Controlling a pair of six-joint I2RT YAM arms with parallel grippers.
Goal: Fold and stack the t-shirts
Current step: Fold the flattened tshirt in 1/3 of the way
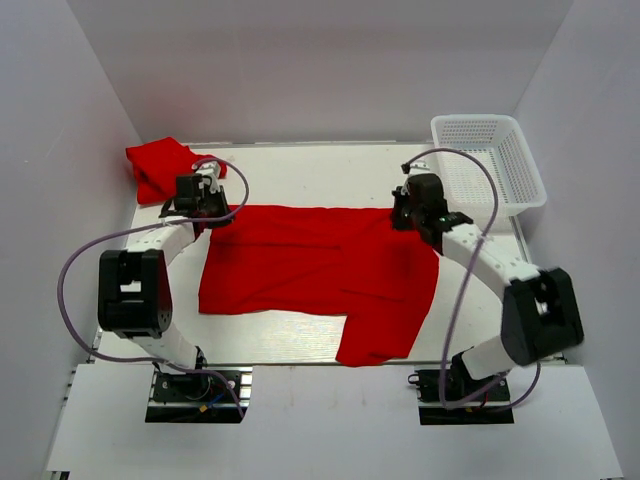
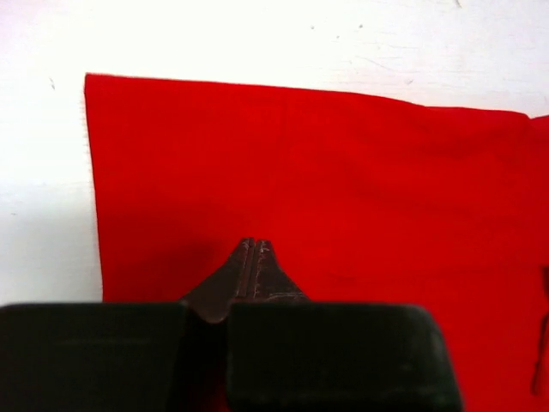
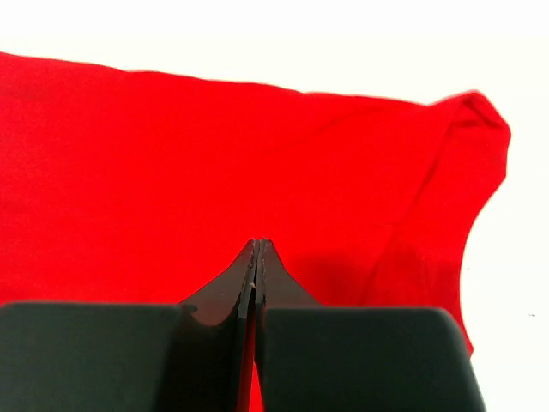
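Note:
One red t-shirt (image 1: 310,265) lies spread flat across the middle of the table. A second red t-shirt (image 1: 160,168) sits bunched at the back left corner. My left gripper (image 1: 210,218) hangs over the spread shirt's far left corner. In the left wrist view it (image 2: 255,243) is shut, tips together above the red cloth (image 2: 343,172). My right gripper (image 1: 402,218) is over the shirt's far right part, near a sleeve. In the right wrist view it (image 3: 260,244) is also shut over the cloth (image 3: 154,154). A thin strip of red cloth shows between its fingers.
A white mesh basket (image 1: 490,160) stands at the back right corner, just behind the right arm. White walls close in the table on three sides. The shirt's near right part reaches the table's front edge (image 1: 300,363).

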